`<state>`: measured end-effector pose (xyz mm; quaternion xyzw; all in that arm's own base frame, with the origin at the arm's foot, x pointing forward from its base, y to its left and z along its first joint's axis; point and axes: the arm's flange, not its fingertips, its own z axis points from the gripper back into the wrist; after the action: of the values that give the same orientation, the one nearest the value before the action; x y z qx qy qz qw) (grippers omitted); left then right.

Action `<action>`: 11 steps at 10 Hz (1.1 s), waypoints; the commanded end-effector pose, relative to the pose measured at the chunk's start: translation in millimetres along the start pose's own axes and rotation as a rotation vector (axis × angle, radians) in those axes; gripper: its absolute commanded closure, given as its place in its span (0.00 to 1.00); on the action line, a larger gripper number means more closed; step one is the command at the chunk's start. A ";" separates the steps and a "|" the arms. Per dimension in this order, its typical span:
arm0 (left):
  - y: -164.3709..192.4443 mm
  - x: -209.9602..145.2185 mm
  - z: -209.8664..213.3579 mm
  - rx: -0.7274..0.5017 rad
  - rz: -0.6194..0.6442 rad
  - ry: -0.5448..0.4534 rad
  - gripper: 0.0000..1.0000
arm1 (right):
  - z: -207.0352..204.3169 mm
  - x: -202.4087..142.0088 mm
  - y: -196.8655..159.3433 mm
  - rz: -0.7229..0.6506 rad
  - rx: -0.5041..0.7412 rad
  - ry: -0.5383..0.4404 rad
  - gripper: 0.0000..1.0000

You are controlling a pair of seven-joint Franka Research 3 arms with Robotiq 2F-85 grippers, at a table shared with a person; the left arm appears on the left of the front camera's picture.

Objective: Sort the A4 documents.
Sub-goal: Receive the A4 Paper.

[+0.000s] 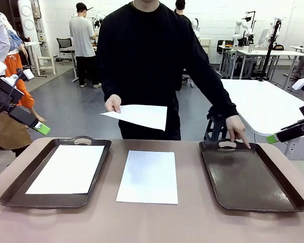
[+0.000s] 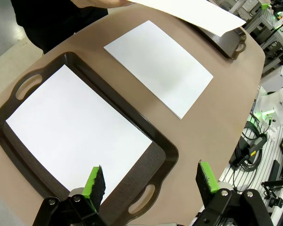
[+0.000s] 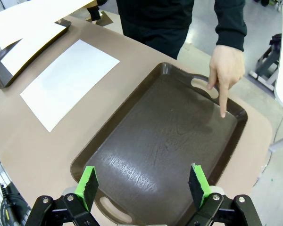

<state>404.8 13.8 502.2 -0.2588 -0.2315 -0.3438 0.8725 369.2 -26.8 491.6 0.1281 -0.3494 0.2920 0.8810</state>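
Note:
One A4 document [image 1: 68, 168] lies flat in the left dark brown tray [image 1: 20, 185]. A second sheet [image 1: 148, 176] rests on the bare table between the trays. The person holds a third sheet [image 1: 139, 115] in one hand above the table's far edge. Their other hand [image 1: 238, 132] points a finger into the right tray [image 1: 253, 179], which holds nothing. My left gripper [image 2: 151, 181] hangs open above the left tray's near corner [image 2: 165, 155]. My right gripper [image 3: 144, 186] hovers open over the near end of the right tray [image 3: 155, 141].
The brown table [image 1: 192, 223] has free room along its front edge and between the trays. The person stands at the far side in a black top. A white table [image 1: 263, 101] sits behind at the right.

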 end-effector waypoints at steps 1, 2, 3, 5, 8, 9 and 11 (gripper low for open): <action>0.5 0.6 0.6 0.001 -0.004 0.000 0.00 | -0.8 -0.6 0.0 -0.003 0.010 -0.005 0.00; 0.5 0.6 0.6 0.001 -0.004 0.000 0.00 | -0.8 -0.6 0.0 -0.003 0.010 -0.005 0.00; 0.5 0.6 0.6 0.001 -0.004 0.000 0.00 | -0.8 -0.6 0.0 -0.003 0.010 -0.005 0.00; 0.5 0.6 0.6 0.001 -0.004 0.000 0.00 | -0.8 -0.6 0.0 -0.003 0.010 -0.005 0.00; 0.5 0.6 0.6 0.001 -0.004 0.000 0.00 | -0.8 -0.6 0.0 -0.003 0.010 -0.005 0.00; 0.5 0.6 0.6 0.001 -0.004 0.000 0.00 | -0.8 -0.6 0.0 -0.003 0.010 -0.005 0.00; 0.5 0.6 0.6 0.001 -0.004 0.000 0.00 | -0.8 -0.6 0.0 -0.003 0.010 -0.005 0.00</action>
<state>404.8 13.8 502.2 -0.2588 -0.2315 -0.3438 0.8725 369.2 -26.8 491.6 0.1281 -0.3494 0.2920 0.8810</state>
